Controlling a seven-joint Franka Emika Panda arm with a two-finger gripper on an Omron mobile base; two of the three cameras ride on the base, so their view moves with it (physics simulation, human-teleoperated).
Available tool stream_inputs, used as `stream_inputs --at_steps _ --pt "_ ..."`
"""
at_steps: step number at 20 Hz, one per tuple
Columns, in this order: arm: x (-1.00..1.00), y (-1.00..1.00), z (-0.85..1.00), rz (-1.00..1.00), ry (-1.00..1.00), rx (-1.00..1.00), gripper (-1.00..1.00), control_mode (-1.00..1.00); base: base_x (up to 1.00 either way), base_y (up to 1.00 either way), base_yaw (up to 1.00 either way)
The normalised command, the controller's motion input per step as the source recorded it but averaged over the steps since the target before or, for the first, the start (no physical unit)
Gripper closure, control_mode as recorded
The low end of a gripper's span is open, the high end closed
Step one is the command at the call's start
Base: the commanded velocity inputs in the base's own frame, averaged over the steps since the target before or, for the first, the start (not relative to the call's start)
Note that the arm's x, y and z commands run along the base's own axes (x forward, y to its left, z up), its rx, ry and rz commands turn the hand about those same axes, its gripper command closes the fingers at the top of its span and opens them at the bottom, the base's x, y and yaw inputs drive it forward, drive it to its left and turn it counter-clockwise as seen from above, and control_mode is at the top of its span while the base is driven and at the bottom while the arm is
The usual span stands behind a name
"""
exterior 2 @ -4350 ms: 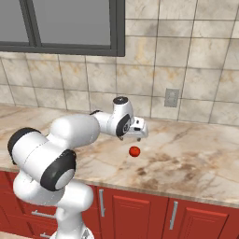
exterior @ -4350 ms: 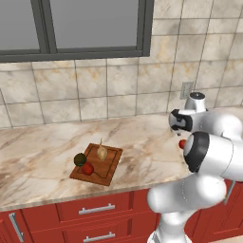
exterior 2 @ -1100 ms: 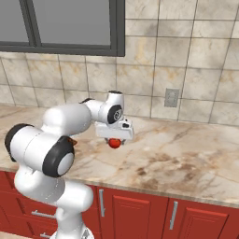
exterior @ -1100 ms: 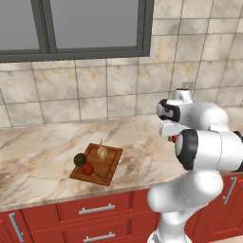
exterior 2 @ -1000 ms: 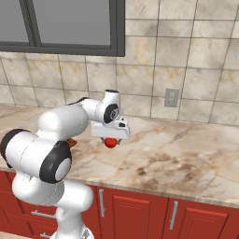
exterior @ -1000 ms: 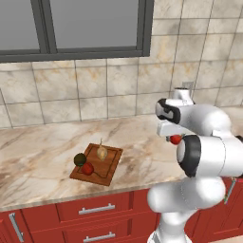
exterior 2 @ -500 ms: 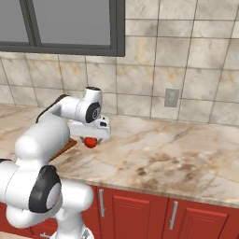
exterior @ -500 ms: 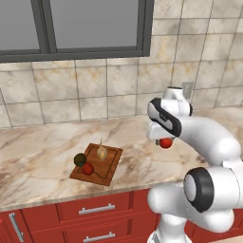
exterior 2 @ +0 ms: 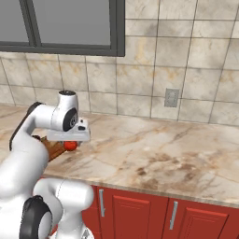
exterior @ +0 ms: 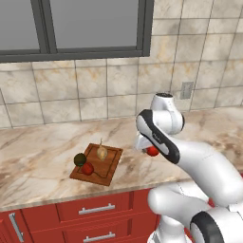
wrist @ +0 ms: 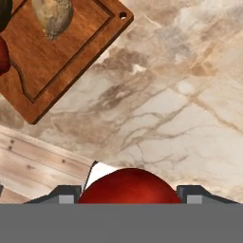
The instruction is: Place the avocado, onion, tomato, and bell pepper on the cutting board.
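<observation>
My gripper [exterior: 152, 150] is shut on a smooth red round item [exterior: 153, 152], tomato or bell pepper, I cannot tell which. It hangs above the marble counter, just right of the cutting board [exterior: 108, 167]. On the board lie the pale onion [exterior: 102, 153], the dark avocado [exterior: 79, 159] and a second red item [exterior: 87, 169]. The hand view has the held red item [wrist: 128, 185] between the fingertips [wrist: 64, 194], and the board [wrist: 52, 61] with the onion [wrist: 54, 16] at upper left. From the right base view the held item [exterior 2: 70, 145] sits next to the board's edge [exterior 2: 56, 149].
The marble counter [exterior: 42, 147] runs along a tiled wall with an outlet [exterior: 187, 90] and a window above. Red cabinet drawers [exterior: 95, 209] sit below the counter's front edge. Wooden floor [wrist: 38, 161] appears past that edge in the hand view.
The arm has swung left across the counter, carrying the red item from the right side to just beside the cutting board. The things on the board have not moved.
</observation>
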Motion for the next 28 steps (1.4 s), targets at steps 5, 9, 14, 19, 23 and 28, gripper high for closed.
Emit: stream_inputs --at_steps 5,9,14,19,23,28 --pt "0.0 0.78 0.0 0.11 -0.07 0.01 1.0 -1.0 0.0 0.0 0.0" --pt "0.08 0.69 0.0 0.12 -0.06 0.01 1.0 -1.0 0.0 0.0 0.0" --pt "0.25 0.61 0.0 0.1 -0.03 0.0 1.0 -1.0 0.0 0.0 0.0" --pt "0.11 0.47 0.0 0.09 0.0 0.0 1.0 -1.0 0.0 0.0 0.0" --pt "0.0 0.03 -0.1 0.08 0.0 0.0 1.0 -1.0 0.0 0.0 0.0" --pt "0.16 0.01 -0.24 0.08 0.0 0.0 1.0 -1.0 0.0 0.0 0.0"
